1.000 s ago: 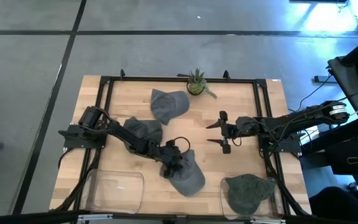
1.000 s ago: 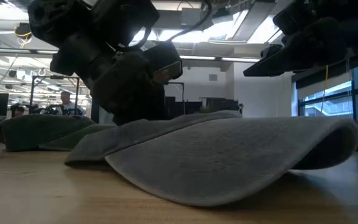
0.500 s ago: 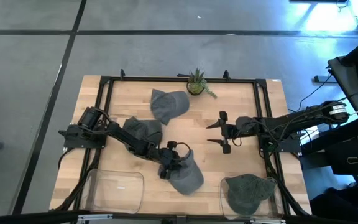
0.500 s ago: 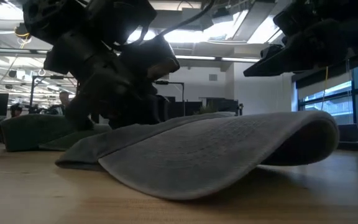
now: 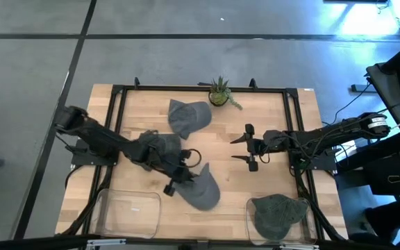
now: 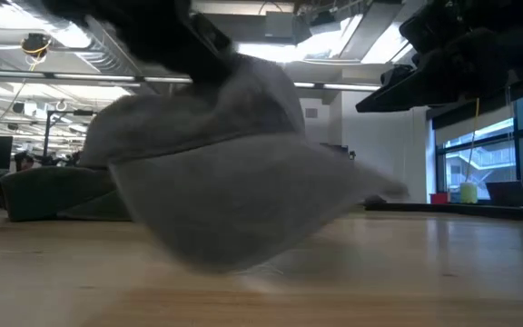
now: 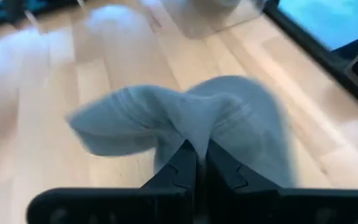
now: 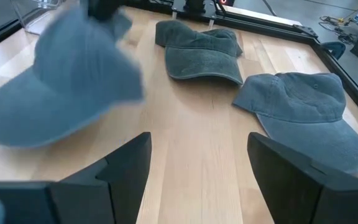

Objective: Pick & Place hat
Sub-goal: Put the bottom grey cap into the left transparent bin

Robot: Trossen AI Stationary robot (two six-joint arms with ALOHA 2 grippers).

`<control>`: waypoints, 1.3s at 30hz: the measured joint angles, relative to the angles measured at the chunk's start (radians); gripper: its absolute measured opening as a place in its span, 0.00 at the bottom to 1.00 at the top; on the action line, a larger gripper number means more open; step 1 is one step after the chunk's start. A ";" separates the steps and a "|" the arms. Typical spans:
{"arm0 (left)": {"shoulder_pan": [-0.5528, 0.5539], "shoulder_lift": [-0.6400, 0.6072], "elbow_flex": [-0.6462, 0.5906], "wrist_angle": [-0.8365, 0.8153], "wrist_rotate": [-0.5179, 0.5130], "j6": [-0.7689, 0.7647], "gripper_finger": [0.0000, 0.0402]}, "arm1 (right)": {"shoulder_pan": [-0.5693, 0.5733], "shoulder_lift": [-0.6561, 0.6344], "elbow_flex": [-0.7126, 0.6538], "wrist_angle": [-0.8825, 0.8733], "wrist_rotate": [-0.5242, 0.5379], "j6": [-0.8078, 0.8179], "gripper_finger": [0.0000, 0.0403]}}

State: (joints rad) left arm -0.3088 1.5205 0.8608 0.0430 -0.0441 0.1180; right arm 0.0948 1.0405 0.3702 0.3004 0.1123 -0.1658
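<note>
A: High view?
B: Left gripper [image 5: 176,182] pinches a grey hat [image 5: 201,187] near the worktop [image 5: 269,111] front, between two clear bins [image 5: 130,212]. Right gripper [image 5: 247,147] hovers, fingers spread.

A: Low view?
B: Hat [image 6: 216,173] hangs clear of the worktop, blurred.

A: Left wrist?
B: Fingers [image 7: 182,171] pressed together on hat fabric [image 7: 229,118].

A: Right wrist?
B: Fingers [image 8: 126,168] wide apart; lifted hat [image 8: 61,87] beyond, two more hats [image 8: 201,50] lying flat.

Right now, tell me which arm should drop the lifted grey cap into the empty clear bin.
Left. The left gripper is shut on the grey fabric cap, right beside the empty clear plastic bin. The right gripper hangs open mid-table, holding nothing, closer to the other bin.
</note>
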 joint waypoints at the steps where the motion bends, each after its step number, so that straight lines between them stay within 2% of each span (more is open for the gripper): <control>1: 0.000 -0.033 0.000 -0.027 0.006 0.001 0.02 | 0.000 0.000 0.000 0.000 0.000 0.000 0.66; 5: 0.000 -0.179 0.000 -0.122 0.059 0.017 0.02 | 0.000 0.000 0.000 -0.006 0.000 0.000 0.66; 10: -0.005 -0.348 0.000 -0.238 0.183 0.061 0.02 | 0.000 0.000 0.000 -0.048 0.001 0.008 0.66; 13: -0.014 -0.430 0.034 -0.404 0.202 0.050 0.02 | 0.000 0.000 0.000 -0.074 0.001 0.008 0.66; 19: -0.075 -0.482 0.224 -0.847 0.193 -0.051 0.02 | 0.000 0.000 0.000 -0.090 0.034 0.017 0.66; 24: -0.144 -0.482 0.305 -1.073 0.192 -0.205 0.02 | 0.000 0.000 0.000 -0.091 0.135 0.085 0.66; 28: -0.208 -0.482 0.311 -1.114 0.257 -0.265 0.02 | 0.000 0.000 0.000 -0.092 0.184 0.110 0.66; 31: -0.259 -0.477 0.301 -1.119 0.317 -0.342 0.02 | 0.000 0.000 0.000 -0.092 0.192 0.110 0.66; 34: -0.311 -0.469 0.279 -1.131 0.363 -0.357 0.02 | 0.000 0.000 0.000 -0.092 0.192 0.119 0.66; 36: -0.347 -0.469 0.263 -1.126 0.353 -0.311 0.02 | 0.000 0.000 0.000 -0.092 0.192 0.139 0.66; 39: -0.395 -0.449 0.234 -1.112 0.237 -0.266 0.02 | 0.000 0.000 0.000 -0.093 0.192 0.171 0.66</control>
State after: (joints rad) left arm -0.7042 1.0712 1.0952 -1.0692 0.1930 -0.1477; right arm 0.0948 1.0405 0.3702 0.2077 0.3042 0.0057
